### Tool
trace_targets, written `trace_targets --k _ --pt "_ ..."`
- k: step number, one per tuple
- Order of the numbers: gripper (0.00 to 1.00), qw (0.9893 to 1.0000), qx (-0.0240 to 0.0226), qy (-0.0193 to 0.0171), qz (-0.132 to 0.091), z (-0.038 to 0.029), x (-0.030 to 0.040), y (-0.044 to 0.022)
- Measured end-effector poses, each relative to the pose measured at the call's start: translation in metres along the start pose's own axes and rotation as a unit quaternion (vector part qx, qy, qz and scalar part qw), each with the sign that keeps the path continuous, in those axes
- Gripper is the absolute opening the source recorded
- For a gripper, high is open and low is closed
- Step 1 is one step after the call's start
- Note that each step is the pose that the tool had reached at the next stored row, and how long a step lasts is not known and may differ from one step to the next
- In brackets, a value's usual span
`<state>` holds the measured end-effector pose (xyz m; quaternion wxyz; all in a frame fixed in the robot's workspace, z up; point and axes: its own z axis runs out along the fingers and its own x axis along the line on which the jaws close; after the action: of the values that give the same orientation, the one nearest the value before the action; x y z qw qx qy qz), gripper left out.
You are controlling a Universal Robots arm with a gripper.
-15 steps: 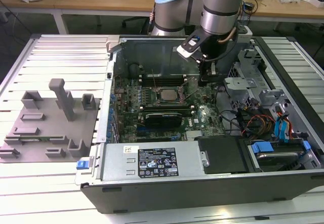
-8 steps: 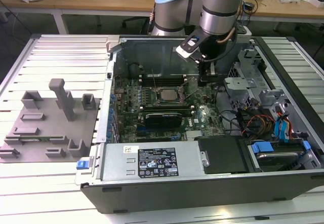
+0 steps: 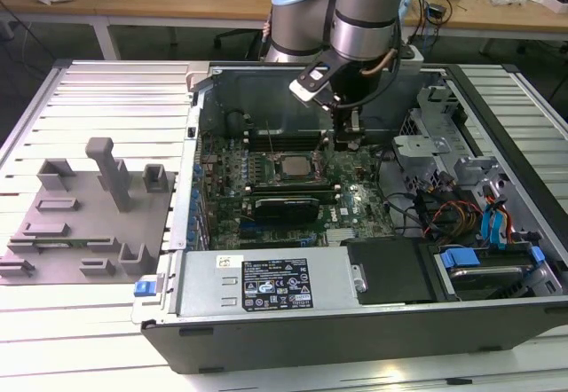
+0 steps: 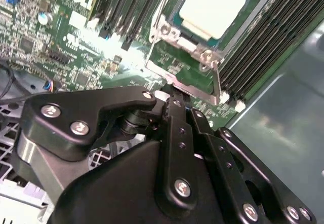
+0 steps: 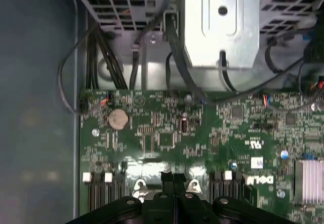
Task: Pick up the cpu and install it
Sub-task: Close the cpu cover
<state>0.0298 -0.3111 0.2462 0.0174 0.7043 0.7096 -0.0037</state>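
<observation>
The cpu [image 3: 291,168] sits flat in its socket frame [image 4: 164,34] on the motherboard [image 5: 167,133], just beside the pincer [image 3: 343,146] and clear of it. The pincer hangs low over the board inside the open case [image 3: 373,321], fingers pressed together, gripping nothing I can see.

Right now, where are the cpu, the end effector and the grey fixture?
cpu [image 4: 212,6], second wrist view, middle of its silvery top.
end effector [image 5: 173,177], first wrist view, between its fingertips.
grey fixture [image 3: 114,177], exterior view, its tall post.
</observation>
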Motion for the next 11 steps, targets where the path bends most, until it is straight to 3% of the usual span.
trace_targets --k 8,11 --pt "0.11 1.0000 -0.0003 -0.0001 0.004 -0.0005 0.0012 -0.0241" --pt "0.11 1.0000 -0.0003 0.0000 0.004 -0.0005 0.0012 -0.0250"
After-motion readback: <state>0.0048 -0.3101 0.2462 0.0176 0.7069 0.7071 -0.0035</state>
